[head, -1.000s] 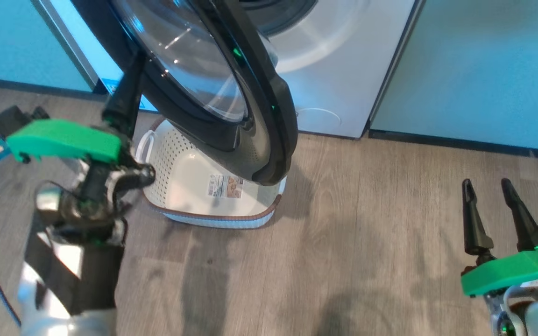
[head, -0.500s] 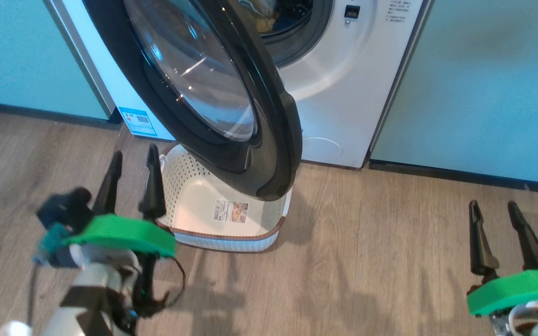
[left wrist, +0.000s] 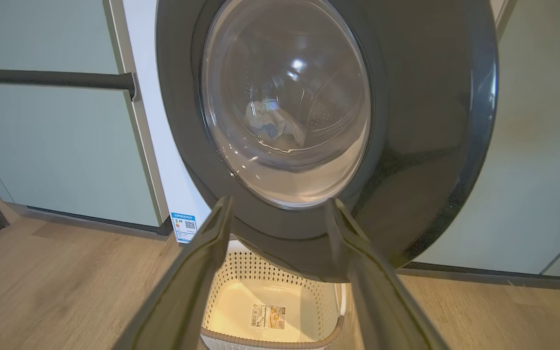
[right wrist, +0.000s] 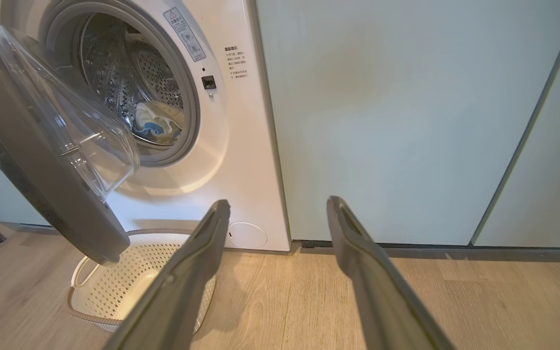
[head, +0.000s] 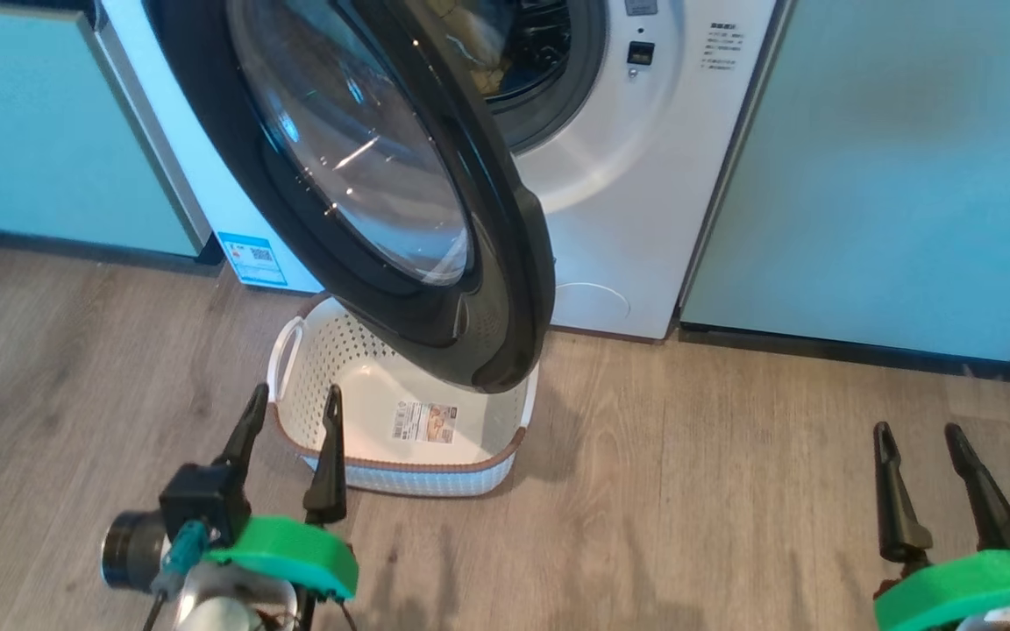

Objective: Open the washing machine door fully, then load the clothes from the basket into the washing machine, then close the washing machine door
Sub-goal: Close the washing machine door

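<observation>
we are looking at the closing stage, as we judge it: the basket (head: 330, 350) is sitting bare on the floor (head: 689, 508) near six o'clock in the head view, only its label showing inside, while the clothes (right wrist: 156, 121) are lying in the steel drum (right wrist: 114, 63) of the washing machine (head: 645, 193), at ten o'clock in the right wrist view. the washing machine door (head: 365, 175) is hanging partly swung out at eleven o'clock, its lower rim overhanging the basket, so it is waiting to be pushed home. the left gripper (head: 294, 393) is hovering at seven o'clock, fingers spread wide and holding nothing, pointing up at the door's outer face, likely because that arm is the better placed one to press it shut. the right gripper (head: 917, 429) is resting at five o'clock, fingers likewise wide and empty, well apart from the door, probably parked there to leave the swing free.
</observation>
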You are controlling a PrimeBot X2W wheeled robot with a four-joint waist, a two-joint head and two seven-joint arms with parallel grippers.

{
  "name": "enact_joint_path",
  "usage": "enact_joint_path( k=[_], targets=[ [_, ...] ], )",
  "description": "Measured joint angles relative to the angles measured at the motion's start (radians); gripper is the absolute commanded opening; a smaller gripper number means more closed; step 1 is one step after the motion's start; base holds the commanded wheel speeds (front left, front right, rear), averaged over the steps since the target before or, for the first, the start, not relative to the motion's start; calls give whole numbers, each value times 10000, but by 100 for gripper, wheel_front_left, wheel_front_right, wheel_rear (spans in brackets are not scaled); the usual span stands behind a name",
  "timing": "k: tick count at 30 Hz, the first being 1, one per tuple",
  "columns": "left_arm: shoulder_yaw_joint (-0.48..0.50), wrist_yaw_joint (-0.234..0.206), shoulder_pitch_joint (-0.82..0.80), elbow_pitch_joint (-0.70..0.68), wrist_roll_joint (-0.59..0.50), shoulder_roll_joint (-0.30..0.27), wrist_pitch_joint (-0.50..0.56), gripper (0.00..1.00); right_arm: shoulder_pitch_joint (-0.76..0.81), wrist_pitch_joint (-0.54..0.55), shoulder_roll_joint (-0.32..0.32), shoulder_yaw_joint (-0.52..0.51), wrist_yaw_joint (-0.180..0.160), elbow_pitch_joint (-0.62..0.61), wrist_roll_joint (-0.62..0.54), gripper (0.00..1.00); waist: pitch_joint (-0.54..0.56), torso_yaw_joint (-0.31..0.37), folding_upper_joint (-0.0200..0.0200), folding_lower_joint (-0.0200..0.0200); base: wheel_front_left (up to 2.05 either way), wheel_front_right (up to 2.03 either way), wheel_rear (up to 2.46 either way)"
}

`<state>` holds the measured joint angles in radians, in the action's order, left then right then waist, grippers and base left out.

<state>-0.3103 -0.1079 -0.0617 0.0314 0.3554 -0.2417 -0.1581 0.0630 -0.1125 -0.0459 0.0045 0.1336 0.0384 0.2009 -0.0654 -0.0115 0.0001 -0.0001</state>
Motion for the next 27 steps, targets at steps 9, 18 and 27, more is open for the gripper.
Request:
enact_joint_path(
  k=[9,18,27],
  targets=[
    [-153,-86,415,-211,-25,-29,15,100,198,81,13,-4,0,-330,-42,100,109,174,0,0,0,0,0],
    [-171,-173,463,-267,-19,-69,10,100,369,159,23,-4,0,-372,-44,100,32,205,0,1,0,0,0],
    [-213,-251,460,-272,-29,-113,0,100,364,161,29,-12,0,-374,-73,100,-32,235,0,1,0,0,0]
  ],
)
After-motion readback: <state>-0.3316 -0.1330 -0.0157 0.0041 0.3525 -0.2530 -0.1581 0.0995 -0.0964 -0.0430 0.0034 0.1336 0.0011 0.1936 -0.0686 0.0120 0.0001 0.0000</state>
